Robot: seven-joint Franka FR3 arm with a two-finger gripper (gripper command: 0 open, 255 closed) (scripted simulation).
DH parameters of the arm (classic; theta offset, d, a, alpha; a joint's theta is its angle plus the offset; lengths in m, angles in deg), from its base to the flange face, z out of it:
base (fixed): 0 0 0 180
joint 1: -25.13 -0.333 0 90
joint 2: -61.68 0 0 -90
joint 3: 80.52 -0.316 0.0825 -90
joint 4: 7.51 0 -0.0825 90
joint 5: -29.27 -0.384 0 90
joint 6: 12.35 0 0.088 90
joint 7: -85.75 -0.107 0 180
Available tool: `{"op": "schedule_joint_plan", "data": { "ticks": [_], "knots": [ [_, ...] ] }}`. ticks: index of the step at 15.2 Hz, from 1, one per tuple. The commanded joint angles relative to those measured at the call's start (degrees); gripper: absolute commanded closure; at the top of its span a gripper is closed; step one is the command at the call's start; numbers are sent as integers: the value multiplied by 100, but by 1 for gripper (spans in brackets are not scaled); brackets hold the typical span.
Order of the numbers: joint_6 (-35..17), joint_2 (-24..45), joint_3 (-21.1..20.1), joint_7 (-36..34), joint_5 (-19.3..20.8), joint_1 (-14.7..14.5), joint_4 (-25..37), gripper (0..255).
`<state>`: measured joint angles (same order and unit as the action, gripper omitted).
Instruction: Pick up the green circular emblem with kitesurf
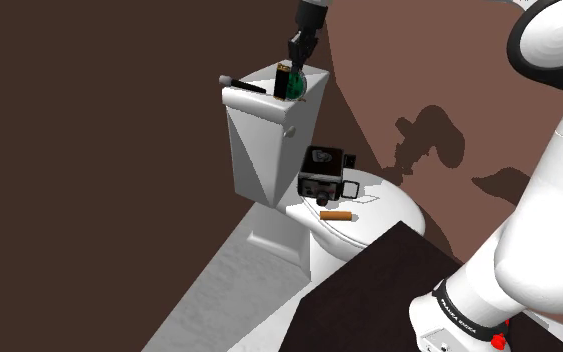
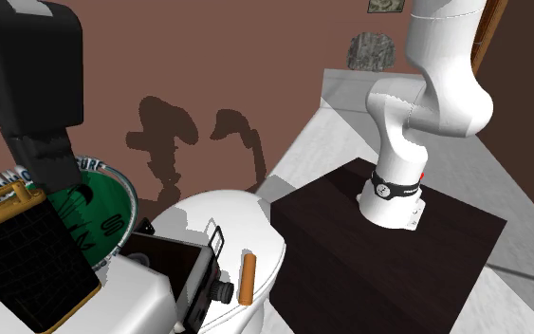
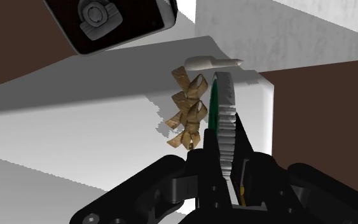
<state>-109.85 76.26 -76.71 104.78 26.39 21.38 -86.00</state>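
**Straight lift, firm grip: the emblem is held on edge at the toilet tank**

The green circular emblem (image 3: 225,108) is seen edge-on in the wrist view, its pale toothed rim clasped between the two black fingers (image 3: 199,167) of the gripper (image 3: 225,167). The fingers are closed narrowly on the disc, and no gap is seen at either side. The hold appears to be taken high on the rim, so most of the disc stands out beyond the fingertips, and a tilt or twist could likely swing it out of the clasp.

Just beside the emblem lies a gold ribbon ornament (image 3: 189,111); in the second exterior view a black, gold-framed object (image 2: 27,261) is also set close against the green face (image 2: 84,213). Whether either one touches the emblem cannot be told. A vertical rise is therefore advised — no sideways sweep — so that neither neighbour is dragged along.

In the shoulder view the emblem (image 1: 295,86) is placed at the top of the white toilet tank (image 1: 259,150), under the gripper (image 1: 299,45). Whether it is clear of the tank lid cannot be judged. The grip should be held constant and the wrist kept level until a gap is plainly seen beneath the disc.

Farther off, a black camera (image 1: 321,172) and an orange-brown stick (image 1: 337,215) rest on the toilet's closed lid, well apart from the lift path.
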Motion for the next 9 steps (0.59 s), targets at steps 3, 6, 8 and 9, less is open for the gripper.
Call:
{"op": "schedule_joint_plan", "data": {
  "ticks": [3,6,8,9],
  "knots": [
    [-2,-1,0,0,0,0,-2,255],
    [-3,-8,0,0,1,0,-11,255],
    [170,33,1,-4,-2,4,204,255],
    [259,57,1,-6,-3,7,316,255]
  ]
}}
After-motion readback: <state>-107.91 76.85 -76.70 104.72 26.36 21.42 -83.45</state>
